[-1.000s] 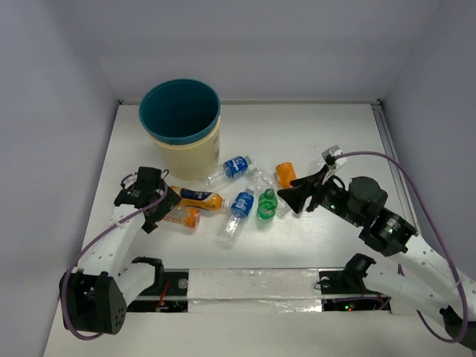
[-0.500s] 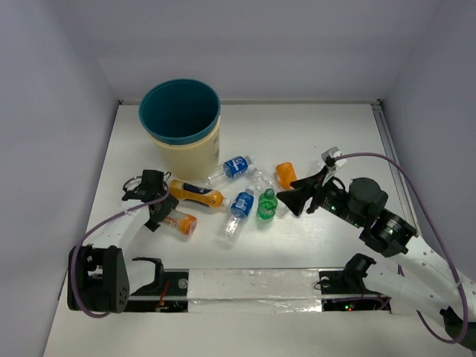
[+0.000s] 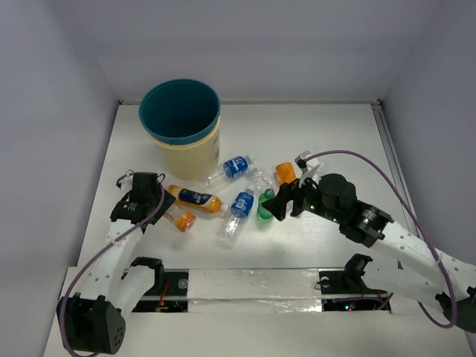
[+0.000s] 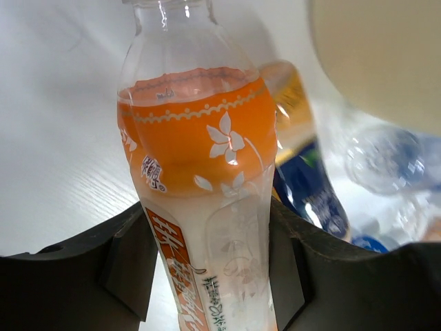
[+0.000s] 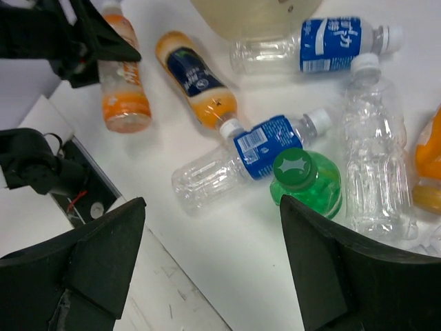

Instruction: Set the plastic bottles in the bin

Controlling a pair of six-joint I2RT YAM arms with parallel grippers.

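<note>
The left gripper (image 4: 207, 207) stands narrow around an orange-and-white bottle (image 4: 200, 158), with a pad against each side of its body. The bottle is held up off the table (image 4: 62, 138). Its long axis runs straight out from between the fingers, away from the wrist. Its far end tapers to clear plastic; which end carries the cap cannot be told. Just past that bottle, off to one side, lies a dark-labelled orange bottle (image 4: 303, 172), and beyond it rises the cream wall of the bin (image 4: 379, 55).

The right gripper (image 5: 212, 201) stands wide with nothing between its fingers, hanging above the cluster. Just ahead of one fingertip the green bottle (image 5: 306, 183) stands upright, its cap toward the wrist. Ahead of the gap a blue-labelled bottle (image 5: 255, 148) lies on its side, slanting across the opening, its cap end nearer the green one. On the far side of the green bottle a plain clear bottle (image 5: 375, 158) lies with its cap pointing away from the gripper, toward the bin.
</note>
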